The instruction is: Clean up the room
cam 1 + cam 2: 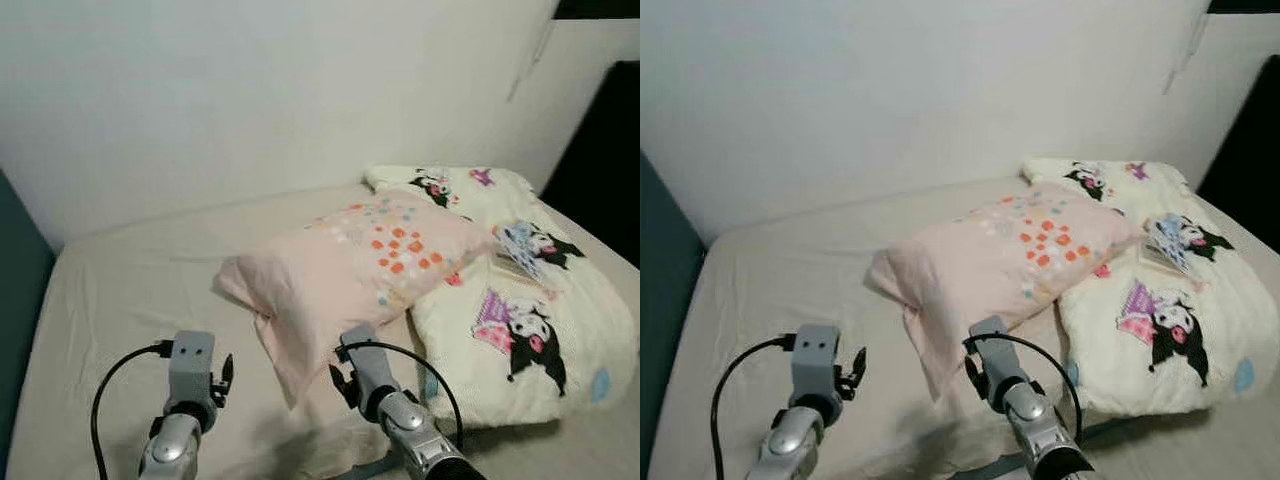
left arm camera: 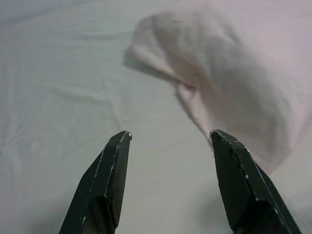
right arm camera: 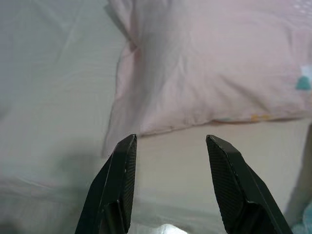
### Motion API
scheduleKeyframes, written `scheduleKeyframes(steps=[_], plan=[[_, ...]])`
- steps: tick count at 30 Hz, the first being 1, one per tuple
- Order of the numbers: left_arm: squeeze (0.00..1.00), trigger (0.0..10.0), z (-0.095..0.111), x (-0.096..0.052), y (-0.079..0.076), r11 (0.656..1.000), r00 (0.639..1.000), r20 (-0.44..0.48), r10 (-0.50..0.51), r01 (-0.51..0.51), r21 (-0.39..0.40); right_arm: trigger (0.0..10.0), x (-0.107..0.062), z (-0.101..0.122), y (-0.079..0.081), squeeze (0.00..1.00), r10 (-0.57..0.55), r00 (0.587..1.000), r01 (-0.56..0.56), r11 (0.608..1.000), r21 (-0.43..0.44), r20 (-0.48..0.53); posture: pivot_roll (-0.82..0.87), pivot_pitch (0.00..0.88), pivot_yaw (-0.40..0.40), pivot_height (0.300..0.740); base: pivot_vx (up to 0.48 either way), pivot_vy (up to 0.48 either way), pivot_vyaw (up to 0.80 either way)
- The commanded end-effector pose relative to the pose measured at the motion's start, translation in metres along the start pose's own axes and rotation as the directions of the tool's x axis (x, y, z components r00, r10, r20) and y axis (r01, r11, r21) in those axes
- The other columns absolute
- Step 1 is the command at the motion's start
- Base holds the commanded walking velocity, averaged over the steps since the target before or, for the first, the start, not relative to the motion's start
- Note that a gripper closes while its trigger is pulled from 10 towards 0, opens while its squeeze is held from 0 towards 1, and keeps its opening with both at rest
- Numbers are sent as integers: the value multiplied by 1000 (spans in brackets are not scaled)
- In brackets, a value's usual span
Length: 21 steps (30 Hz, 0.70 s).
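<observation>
- I have both arms raised over the bed [image 1: 130, 270], which is covered by a beige sheet and runs along a white wall.
- The pink pillow [image 1: 350, 270], printed with orange and white dots, lies slanted across the middle of the bed. Its far end rests on the folded cartoon-print blanket [image 1: 530, 330] to my right.
- The pillowcase's loose open flap [image 3: 126, 117] trails toward me, flat on the sheet.
- Left gripper [image 2: 168, 139]: fingers apart, nothing between them, hovering above bare sheet just beside the pillow's near corner.
- Right gripper [image 3: 170, 141]: fingers apart, empty, aimed at the sheet just short of the pillow's long lower edge.
- Judgement: the step in hand is taking hold of the pillow so it can be squared at the head of the bed. No grasp is made yet, so the tidying looks early.
- To do it well, I would bring the right fingers onto the stuffed edge rather than the flap. A pinch on the flap alone would likely drag the case and leave the filling behind.
- I would send the left fingers to the near corner, so the two holds are well apart and the pillow lifts level.
- Risk: closing too low would gather the bed sheet with the pillow.
</observation>
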State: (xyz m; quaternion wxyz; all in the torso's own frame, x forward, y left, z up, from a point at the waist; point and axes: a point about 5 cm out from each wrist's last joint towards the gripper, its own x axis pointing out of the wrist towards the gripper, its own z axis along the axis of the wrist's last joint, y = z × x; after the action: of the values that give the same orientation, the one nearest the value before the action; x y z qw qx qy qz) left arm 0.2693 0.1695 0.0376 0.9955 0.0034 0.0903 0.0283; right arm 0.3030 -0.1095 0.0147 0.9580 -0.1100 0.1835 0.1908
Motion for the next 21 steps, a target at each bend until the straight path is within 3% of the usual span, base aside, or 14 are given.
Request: scheduleKeyframes(steps=[1, 21], plan=[[0, 10000, -2, 0, -2, 1000, 1000, -8, 11, -11, -16, 10000, -2, -5, 0, 0, 1, 1000, -2, 1000, -3, -16, 31, 64, -19, 740, 0, 0, 0], [0, 10000, -5, 0, 0, 999, 999, -33, 35, -35, 4, 10000, -1, -4, 0, 0, 8, 1000, -8, 1000, -4, -17, 29, 69, -19, 740, 0, 0, 0]])
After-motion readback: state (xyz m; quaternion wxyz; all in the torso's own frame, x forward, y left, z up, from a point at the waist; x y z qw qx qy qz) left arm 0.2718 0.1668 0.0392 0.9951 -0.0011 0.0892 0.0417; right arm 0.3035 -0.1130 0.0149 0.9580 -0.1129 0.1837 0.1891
